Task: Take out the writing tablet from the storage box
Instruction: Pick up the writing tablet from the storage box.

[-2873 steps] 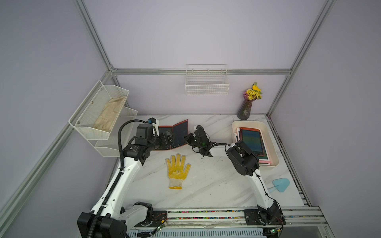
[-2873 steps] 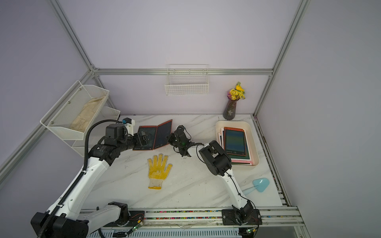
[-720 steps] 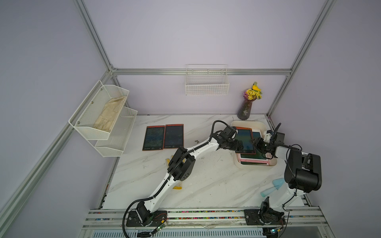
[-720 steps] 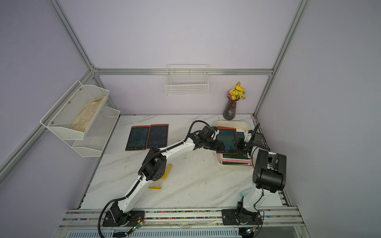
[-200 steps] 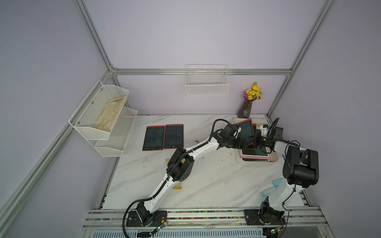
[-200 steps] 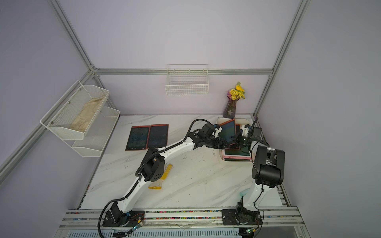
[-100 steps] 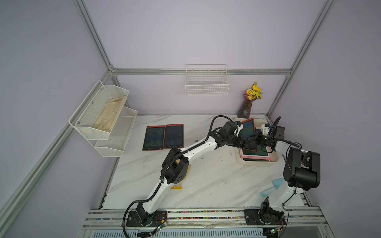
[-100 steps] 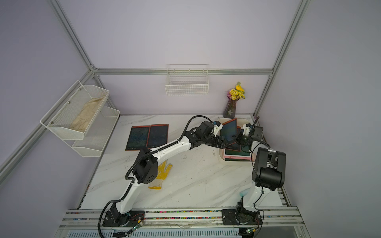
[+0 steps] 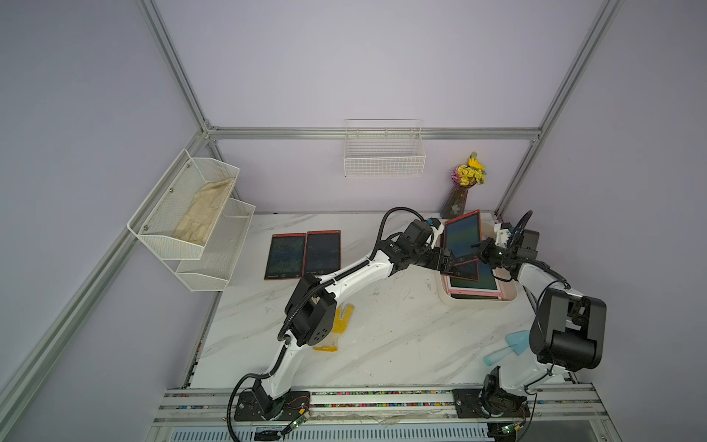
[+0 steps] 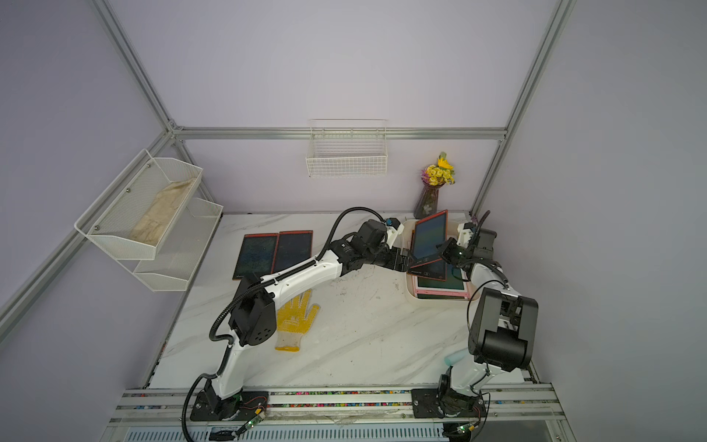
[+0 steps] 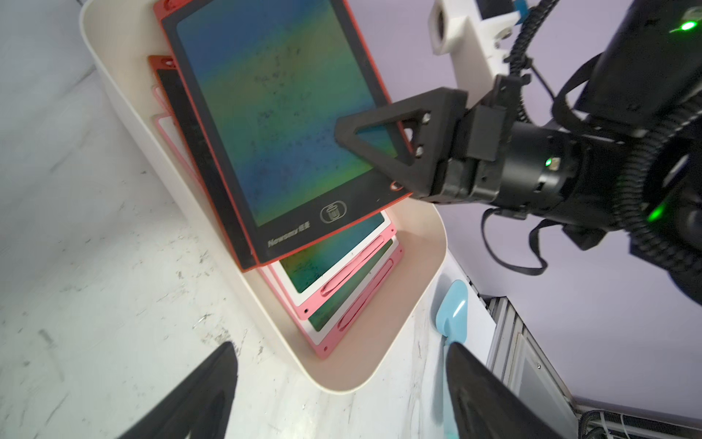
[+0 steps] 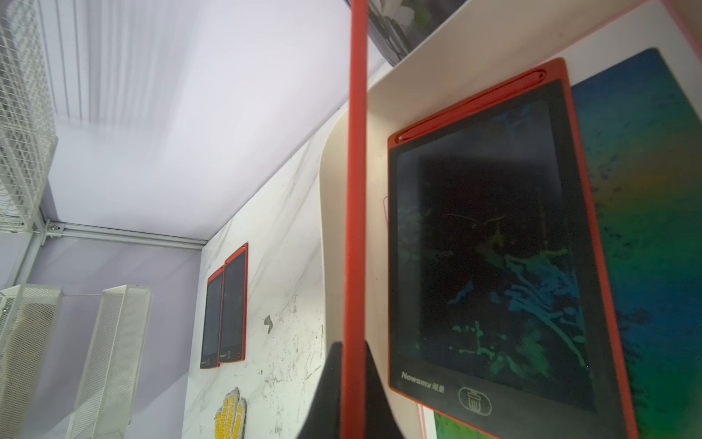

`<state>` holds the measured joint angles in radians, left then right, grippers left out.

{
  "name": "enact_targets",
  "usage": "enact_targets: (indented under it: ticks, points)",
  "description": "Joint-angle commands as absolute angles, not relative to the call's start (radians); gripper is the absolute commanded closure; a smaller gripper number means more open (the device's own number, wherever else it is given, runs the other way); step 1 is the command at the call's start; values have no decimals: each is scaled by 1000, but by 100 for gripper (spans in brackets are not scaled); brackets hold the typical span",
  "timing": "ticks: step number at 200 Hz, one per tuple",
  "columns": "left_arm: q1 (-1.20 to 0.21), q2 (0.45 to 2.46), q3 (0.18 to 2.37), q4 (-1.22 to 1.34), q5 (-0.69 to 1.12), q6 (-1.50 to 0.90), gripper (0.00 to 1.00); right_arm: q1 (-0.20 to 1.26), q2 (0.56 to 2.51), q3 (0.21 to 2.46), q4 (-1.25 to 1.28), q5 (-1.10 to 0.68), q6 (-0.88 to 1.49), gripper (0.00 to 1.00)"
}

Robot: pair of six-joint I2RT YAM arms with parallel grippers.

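The red-framed writing tablet (image 9: 461, 233) is tipped up steeply over the storage box (image 9: 480, 305), screen facing the table's left edge. Its upper end is raised well above the rim. Its lower end sits low over the stack below, and I cannot tell whether it touches that stack. The right gripper (image 9: 481, 250) is clamped on the tablet's long edge near the lower corner, on the side toward the table's right edge. The right wrist view shows the thin red edge pinched between the fingers.

The left gripper (image 11: 340, 347) hangs just beside the box's left wall with its jaws spread wide and nothing in them, aimed at the tablet's lower end.

Inside the box a second red tablet (image 12: 490, 247) lies flat on several pink tablets (image 11: 342, 304). The box sits at the table's (image 9: 401, 336) right edge, near the far right corner. Two more red tablets (image 9: 302, 254) lie side by side near the far edge, left of centre.

This looks like the lift-out step, with the right gripper keeping the tablet while the left backs away. Next, the left jaws need to draw back to the left, empty, while the right gripper lifts the tablet. The right grip should stay closed through that. The tablet then has to clear the box wall on its way out.
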<state>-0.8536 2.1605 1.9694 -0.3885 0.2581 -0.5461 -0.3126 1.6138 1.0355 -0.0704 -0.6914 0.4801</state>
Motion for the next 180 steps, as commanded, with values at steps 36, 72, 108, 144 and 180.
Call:
enact_targets:
  ticks: [36,72,108,144,180]
  points:
    - [-823,1935,1780,-403,129,-475,15,-316,1478,1046,-107,-674,502,100]
    - [-806,1819,1661,-417,65,-461,15,-316,1395,1058,-155,-650,505,100]
    - [-789,1698,1548,-454,-4,-437,15,-310,1307,1073,-207,-649,511,100]
    - [-764,1581,1453,-484,-56,-429,15,-256,1237,1083,-228,-623,547,100]
    - [-730,1476,1361,-507,-87,-431,14,-89,1212,1113,-226,-511,601,100]
